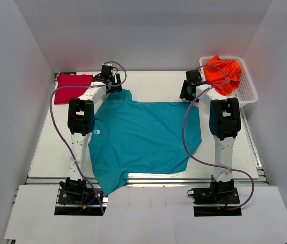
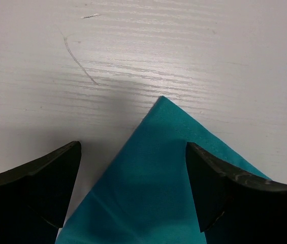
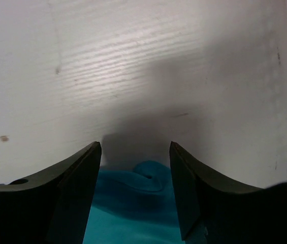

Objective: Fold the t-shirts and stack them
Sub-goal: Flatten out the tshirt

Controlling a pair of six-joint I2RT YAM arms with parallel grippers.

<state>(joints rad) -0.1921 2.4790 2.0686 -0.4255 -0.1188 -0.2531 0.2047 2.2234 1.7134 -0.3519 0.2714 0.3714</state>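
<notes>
Table (image 1: 52, 147), teal tee (image 1: 143, 137) spread, red tee (image 1: 72, 87) folded, orange tee (image 1: 224, 71) in basket (image 1: 247, 91)

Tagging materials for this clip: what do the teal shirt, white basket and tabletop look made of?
Teal shirt: soft matte fabric, likely cotton; lies limp, creased. White basket: probably plastic, slotted walls. Tabletop: white board, faint grain lines, slight sheen.

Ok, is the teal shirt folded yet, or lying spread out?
Spread out: the teal t-shirt lies flat across the table, with its sleeves out and no fold showing.
</notes>
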